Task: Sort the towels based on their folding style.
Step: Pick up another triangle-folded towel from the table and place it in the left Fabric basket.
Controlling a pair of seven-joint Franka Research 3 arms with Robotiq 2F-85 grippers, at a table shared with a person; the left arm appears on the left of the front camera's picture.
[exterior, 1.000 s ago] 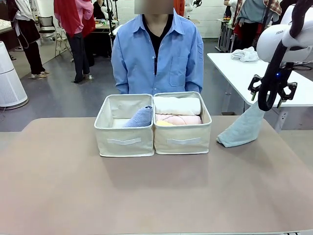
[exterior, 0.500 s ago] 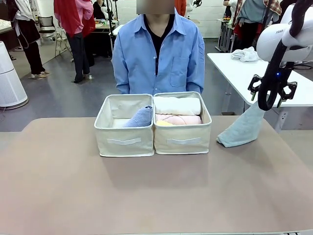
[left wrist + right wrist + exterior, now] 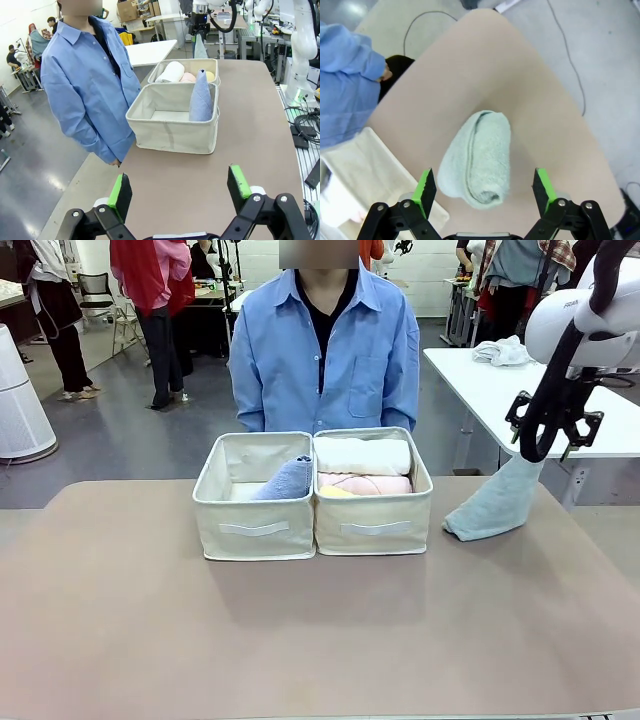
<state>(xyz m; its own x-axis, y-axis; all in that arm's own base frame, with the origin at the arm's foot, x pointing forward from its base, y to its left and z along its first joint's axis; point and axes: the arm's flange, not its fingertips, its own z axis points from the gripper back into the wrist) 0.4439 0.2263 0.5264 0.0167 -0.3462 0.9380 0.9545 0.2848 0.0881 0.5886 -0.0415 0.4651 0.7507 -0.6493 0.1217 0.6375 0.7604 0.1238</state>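
Two beige bins stand side by side at mid table. The left bin (image 3: 253, 510) holds a lavender-blue cone towel (image 3: 288, 479) (image 3: 201, 96). In the right bin (image 3: 373, 512) lie a white roll (image 3: 362, 455), a pink roll (image 3: 366, 483) and a yellow roll (image 3: 335, 492). A grey-green cone towel (image 3: 492, 504) (image 3: 480, 160) leans on the table to the right of the bins. My right gripper (image 3: 545, 443) (image 3: 484, 185) hangs open just above it, one finger on each side, not touching. My left gripper (image 3: 180, 187) is open and holds nothing, well short of the bins.
A person in a blue shirt (image 3: 322, 350) stands at the far edge, right behind the bins. The table's right edge (image 3: 590, 540) runs close to the grey-green towel. A second white table (image 3: 490, 380) with a white cloth heap stands behind on the right.
My right gripper has hardly moved above the grey-green cone. The towels, the bins and the person have stayed put.
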